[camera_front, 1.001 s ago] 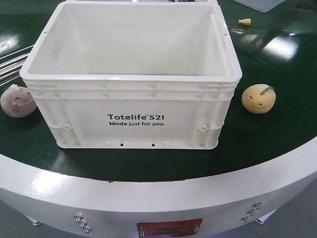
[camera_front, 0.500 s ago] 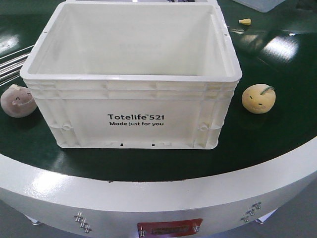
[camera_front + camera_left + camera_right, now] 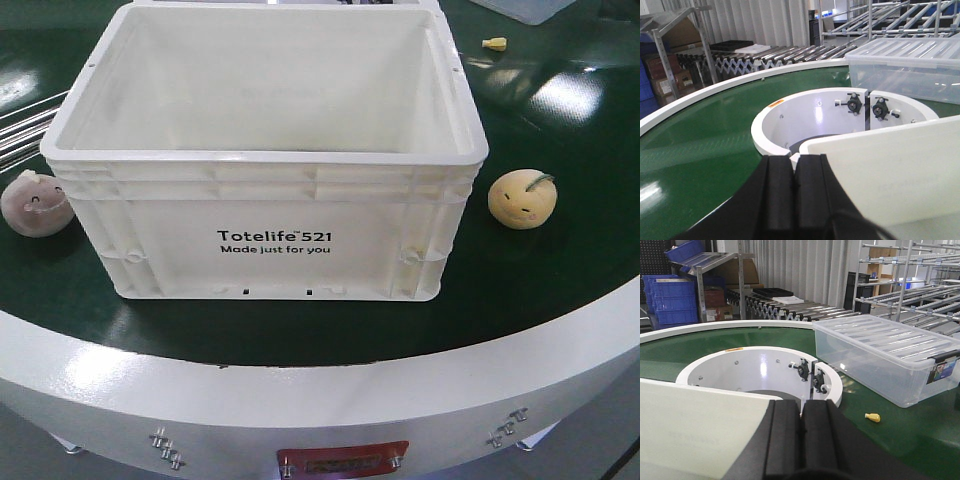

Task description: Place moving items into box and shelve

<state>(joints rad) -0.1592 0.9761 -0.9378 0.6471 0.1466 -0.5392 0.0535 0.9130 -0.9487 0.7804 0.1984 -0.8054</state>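
Sitting open-topped on the green bench (image 3: 560, 290): the large white rectangular plastic crate (image 3: 270, 230) with ribbed rim.
Front view: a pinkish-grey round plush toy (image 3: 36, 203) lies just left of the crate, and a yellow round plush toy (image 3: 523, 198) just right of it. Left wrist view: the black left fingers (image 3: 780, 190) are pressed together on nothing, held up in the air short of the crate. Right wrist view: the black right fingers (image 3: 782, 440) are likewise closed on nothing up in the air short of the crate; a clear lidded plastic tub (image 3: 885, 357) lies beyond it.
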